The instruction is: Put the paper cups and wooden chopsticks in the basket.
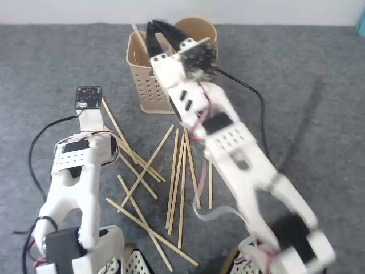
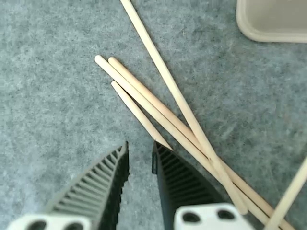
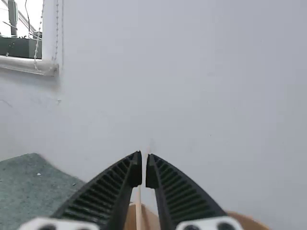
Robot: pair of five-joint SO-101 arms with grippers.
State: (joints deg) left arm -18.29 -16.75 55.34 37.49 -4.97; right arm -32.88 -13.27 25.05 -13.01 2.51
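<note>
Several wooden chopsticks [image 1: 181, 171] lie scattered on the grey carpet between the two arms. The beige slotted basket [image 1: 149, 85] stands at the back, with a brown paper cup [image 1: 199, 27] at its far side. My right gripper [image 1: 162, 35] hangs over the basket's mouth. Seen from its wrist, the right gripper [image 3: 143, 167] is shut on nothing, with a thin chopstick [image 3: 139, 208] beyond its fingers and the cup rim [image 3: 244, 220] below. My left gripper [image 2: 140, 148] hovers low over the carpet, open by a narrow gap, with nothing between its fingers. Five crossed chopsticks [image 2: 158, 105] lie just ahead of it.
A corner of the basket [image 2: 271, 21] shows beyond the left gripper. The left arm [image 1: 74, 171] stands over the carpet at the left. A black cable [image 1: 256, 108] runs behind the right arm. A white wall [image 3: 192, 72] rises behind the basket.
</note>
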